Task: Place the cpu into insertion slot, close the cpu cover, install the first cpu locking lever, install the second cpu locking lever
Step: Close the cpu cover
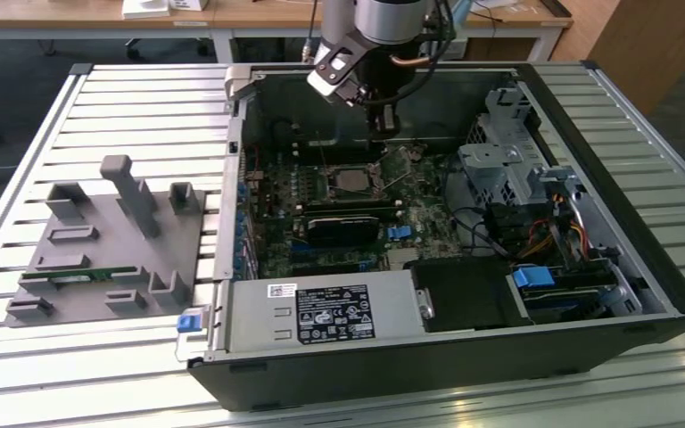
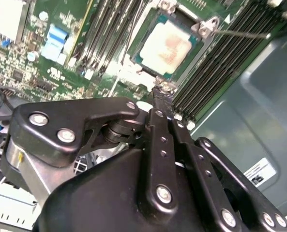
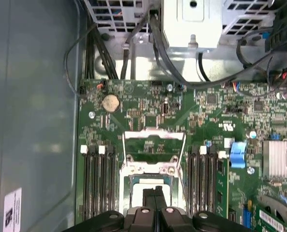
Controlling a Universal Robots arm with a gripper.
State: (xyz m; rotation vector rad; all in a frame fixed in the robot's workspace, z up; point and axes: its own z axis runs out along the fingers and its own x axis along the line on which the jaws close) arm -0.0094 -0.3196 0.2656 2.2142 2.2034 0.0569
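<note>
The cpu (image 2: 165, 48) lies flat in the insertion slot (image 1: 349, 183) on the green board, its dull silver top facing up. In the first wrist view the cpu cover (image 3: 153, 136) stands raised on the slot's far side, a thin metal frame with board showing through its window. A thin wire lever (image 2: 240, 34) runs out from one corner of the slot. My gripper (image 1: 383, 127) hangs just above the slot's far edge. Its black fingers (image 3: 148, 195) are pressed together with nothing between them, and their tips (image 2: 155, 93) are close to the slot's rim.
The open computer case (image 1: 628, 259) lies on a slatted table. Long memory slots (image 3: 97, 179) flank the socket. A black card (image 1: 342, 228), drive cage (image 1: 498, 165), cables (image 3: 177, 72) and power supply (image 1: 318, 312) crowd the case. A grey fixture (image 1: 104, 241) sits on the exterior view's left.
</note>
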